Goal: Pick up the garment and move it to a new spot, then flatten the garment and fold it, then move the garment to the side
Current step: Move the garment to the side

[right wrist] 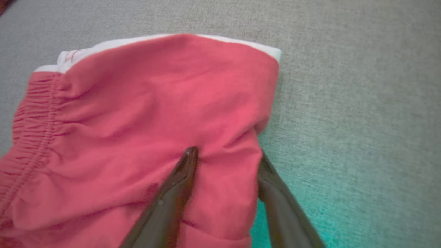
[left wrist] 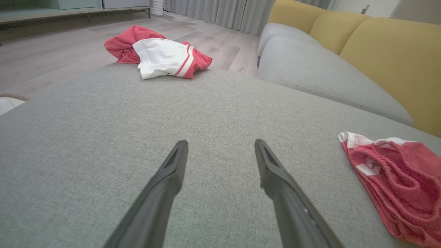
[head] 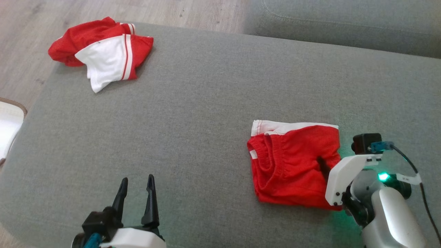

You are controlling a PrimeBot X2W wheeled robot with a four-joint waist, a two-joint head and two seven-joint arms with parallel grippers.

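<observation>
So you're working on the big grey cushion (head: 206,120). The folded red garment (head: 289,165) lies right under your right gripper (right wrist: 225,155), spreading away from the fingertips and off to their left. The crumpled red-and-white garment (head: 103,51) is well apart, far ahead of your left gripper (left wrist: 220,143) and a bit to its left.

Handling-wise, I'd guess it's thin, light mesh and totally floppy. It won't hold its shape, and the folded layers look likely to slide apart if you only catch the top one.

Your right fingers straddle the garment's near right edge with a ridge of cloth bunched between them. Honestly I can't tell if that's a real pinch yet. Get every layer in the bite there. The gathered waistband (right wrist: 34,137), out to the left of the fingers, looks like the firmer bit to hold.

The left gripper is spread wide, holding nothing, just above bare cushion.
</observation>
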